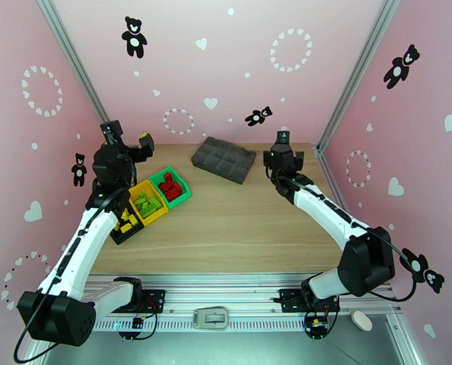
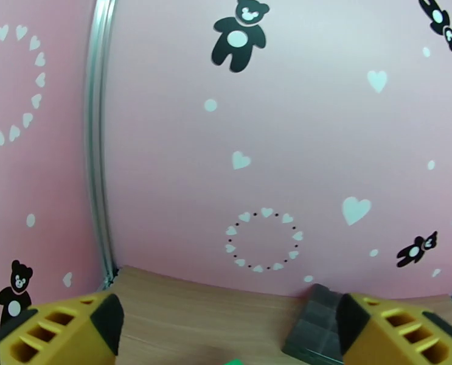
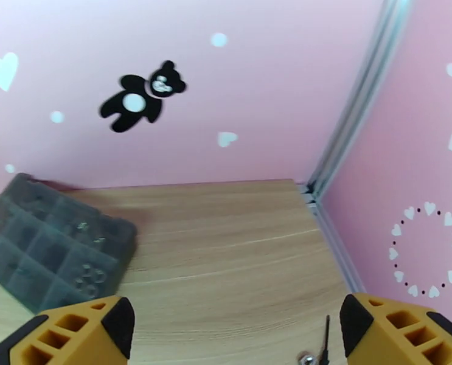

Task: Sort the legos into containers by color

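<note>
Containers: three, being one green bin [image 1: 160,175], one yellow bin [image 1: 154,218] and one black bin [image 1: 123,238]. Bricks: three heaps, one per bin, of red legos [image 1: 171,188], light green legos [image 1: 148,205] and yellow legos [image 1: 127,223]; too closely piled to count singly. Dark grey compartment tray [image 1: 224,159]: one. Screwdriver [image 3: 325,339]: one. Arms: two, left arm [image 1: 83,250] and right arm [image 1: 323,208].

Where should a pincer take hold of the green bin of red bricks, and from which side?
Probably its free long wall, from above, one finger inside and one outside. The green bin is open-topped, the yellow bin crowds its other long wall, and red legos fill its middle.
</note>
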